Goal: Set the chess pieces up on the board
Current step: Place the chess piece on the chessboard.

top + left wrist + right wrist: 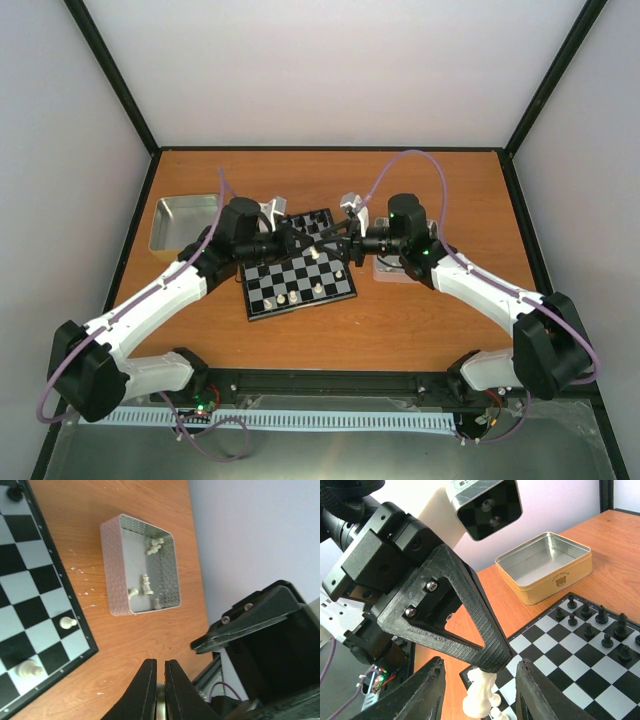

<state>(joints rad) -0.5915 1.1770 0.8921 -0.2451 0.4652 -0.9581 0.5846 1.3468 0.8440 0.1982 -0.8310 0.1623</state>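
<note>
Left gripper [160, 663] clamped on a cream chess piece [480, 698] between the right gripper's [480, 664] parted jaws above the board [555, 656]; dimpled tray [112, 565] of pieces [146, 585] beside it; wooden table [400, 330], white walls [330, 70].

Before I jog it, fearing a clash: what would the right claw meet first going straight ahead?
Probably the cream chess piece that the left claw seems to hold, sitting between the open fingers of the right claw.
</note>
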